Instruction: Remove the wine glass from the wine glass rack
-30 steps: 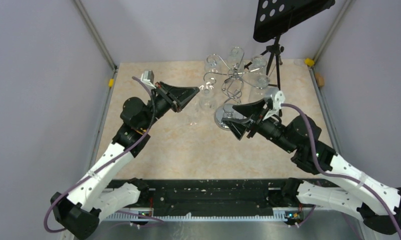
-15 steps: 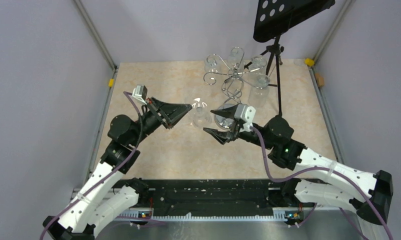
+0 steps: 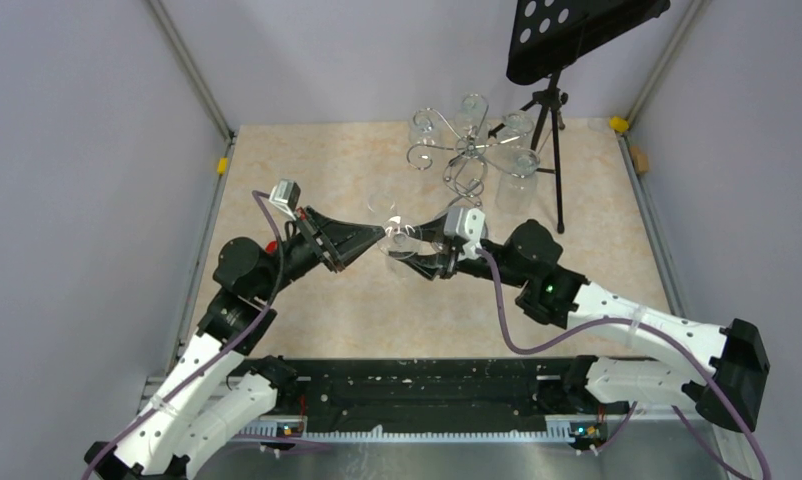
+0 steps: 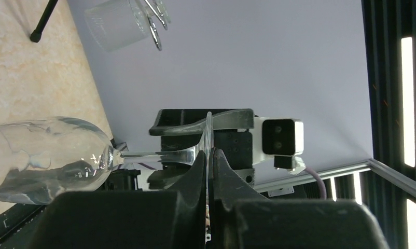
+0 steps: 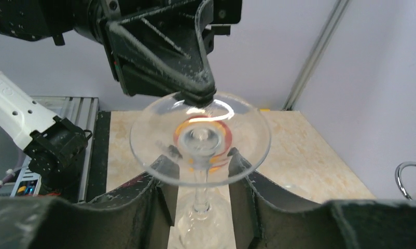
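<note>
Tabletop (image 4: pixel 35 83); wrist view: wine glass (image 4: pixel 45 155) foot seemingly in left hand (image 4: pixel 210 153)

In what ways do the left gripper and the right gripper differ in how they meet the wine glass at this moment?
The left gripper is shut on the foot rim of the wine glass; the right gripper is open. The left gripper pinches the thin disc; the right gripper straddles the stem, with gaps on both sides. Both meet the glass at its foot end, and it hangs upside down between them.
</note>
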Tool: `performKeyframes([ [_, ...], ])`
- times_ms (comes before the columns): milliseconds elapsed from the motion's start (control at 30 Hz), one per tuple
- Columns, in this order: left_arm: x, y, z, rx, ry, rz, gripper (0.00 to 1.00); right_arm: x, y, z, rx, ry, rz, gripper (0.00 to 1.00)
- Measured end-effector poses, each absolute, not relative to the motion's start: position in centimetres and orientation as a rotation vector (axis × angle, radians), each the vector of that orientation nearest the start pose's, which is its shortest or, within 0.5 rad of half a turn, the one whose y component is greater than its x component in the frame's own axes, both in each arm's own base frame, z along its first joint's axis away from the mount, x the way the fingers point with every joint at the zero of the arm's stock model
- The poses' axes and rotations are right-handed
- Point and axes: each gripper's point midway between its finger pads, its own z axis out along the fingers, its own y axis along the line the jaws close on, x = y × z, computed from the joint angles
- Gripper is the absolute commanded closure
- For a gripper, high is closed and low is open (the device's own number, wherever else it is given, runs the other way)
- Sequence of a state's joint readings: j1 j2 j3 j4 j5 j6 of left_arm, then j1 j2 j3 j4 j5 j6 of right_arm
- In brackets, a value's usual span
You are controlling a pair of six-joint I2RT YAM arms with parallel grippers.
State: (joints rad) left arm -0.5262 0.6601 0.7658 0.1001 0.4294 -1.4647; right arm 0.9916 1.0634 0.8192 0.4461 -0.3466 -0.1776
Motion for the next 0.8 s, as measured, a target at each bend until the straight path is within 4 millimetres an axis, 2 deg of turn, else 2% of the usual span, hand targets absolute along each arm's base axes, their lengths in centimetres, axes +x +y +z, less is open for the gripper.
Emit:
performKeyframes([
  [133,16.9,-22.5,39.6,-0.358,1.666,-1.877,1.0,17.0,36.0,35.9,-1.023,1.008,0.931,0.73],
  [367,16.8,-22.1,39.9,-0.366,1.637,-1.862,1.0,17.2,36.8,35.5,-1.028,1.033,0.964,0.98],
  [433,16.9,-22.0,39.8,-0.373,1.638,-1.857,1.0,17.1,36.9,35.5,-1.025,1.039,0.972,1.0],
  [467,16.9,-22.0,39.8,-0.373,1.639,-1.856,0.93,17.1,36.9,35.5,-1.022,1.042,0.978,1.0],
  [500,16.9,-22.0,39.8,-0.372,1.638,-1.853,0.79,17.1,36.9,35.5,-1.02,1.045,0.982,1.0],
  [533,16.9,-21.9,39.8,-0.369,1.638,-1.849,0.61,17.0,36.9,35.5,-1.017,1.048,0.987,1.0],
  [633,16.9,-21.9,39.7,-0.356,1.635,-1.832,0.34,17.0,36.9,35.7,-0.994,1.06,1.009,1.0],
  [700,17.0,-21.7,39.5,-0.359,1.634,-1.811,0.26,17.1,36.8,36.2,-0.968,1.057,1.021,1.0],
  [800,17.4,-21.4,39.0,-0.376,1.637,-1.768,0.22,17.4,36.2,37.6,-0.907,1.043,1.014,1.0],
])
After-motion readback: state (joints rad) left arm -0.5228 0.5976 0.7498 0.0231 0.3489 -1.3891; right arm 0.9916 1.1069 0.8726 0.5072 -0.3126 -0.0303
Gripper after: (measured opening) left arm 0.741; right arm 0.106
